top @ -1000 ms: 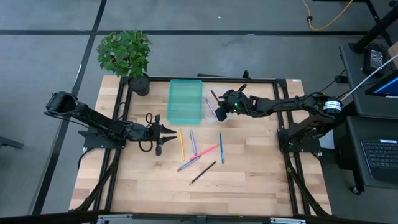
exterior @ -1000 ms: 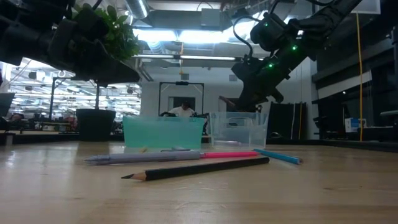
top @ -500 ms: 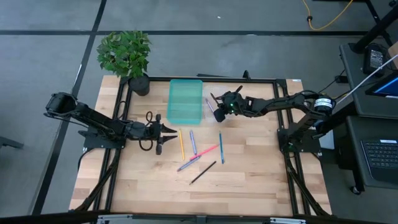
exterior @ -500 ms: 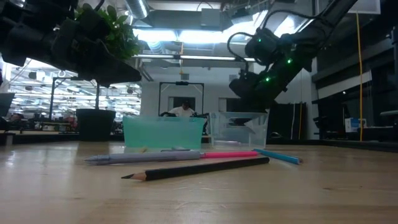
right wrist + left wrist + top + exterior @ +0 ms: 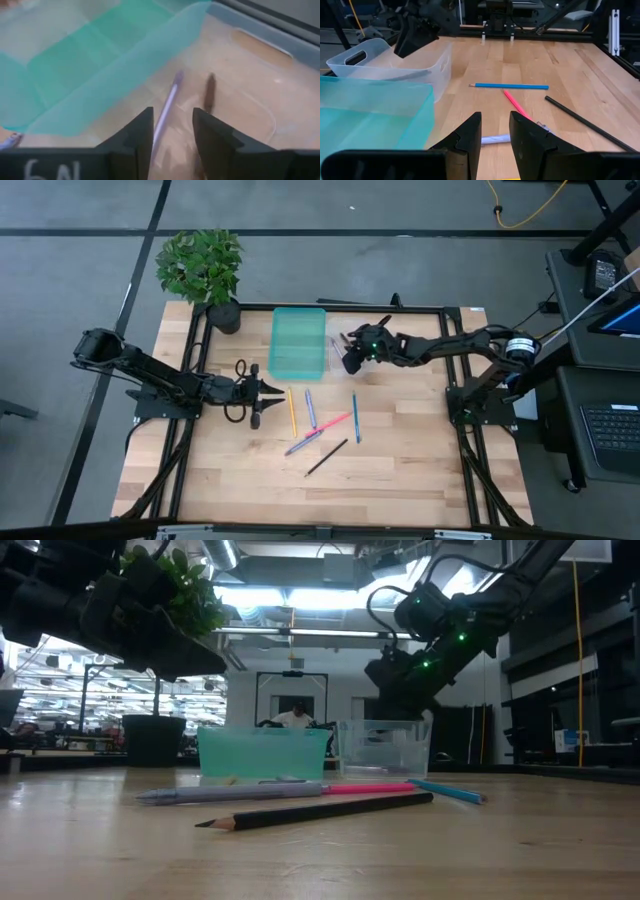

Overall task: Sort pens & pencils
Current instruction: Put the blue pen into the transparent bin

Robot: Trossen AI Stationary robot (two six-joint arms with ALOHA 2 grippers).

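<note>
Directly beneath the right tool (image 5: 170,131), fingers parted and empty, purple pen (image 5: 165,111), dark pencil (image 5: 209,93).

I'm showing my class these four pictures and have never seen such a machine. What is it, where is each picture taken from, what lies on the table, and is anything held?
Two robot arms work at a wooden table. One picture looks straight down, one looks level across the tabletop, and two come from cameras on the wrists. Loose pens and pencils lie mid-table, beside a teal tray and a clear tray. The right gripper hangs open over the clear tray, where a purple stick and a dark stick lie. The left gripper waits open near the pens, holding nothing.
</note>
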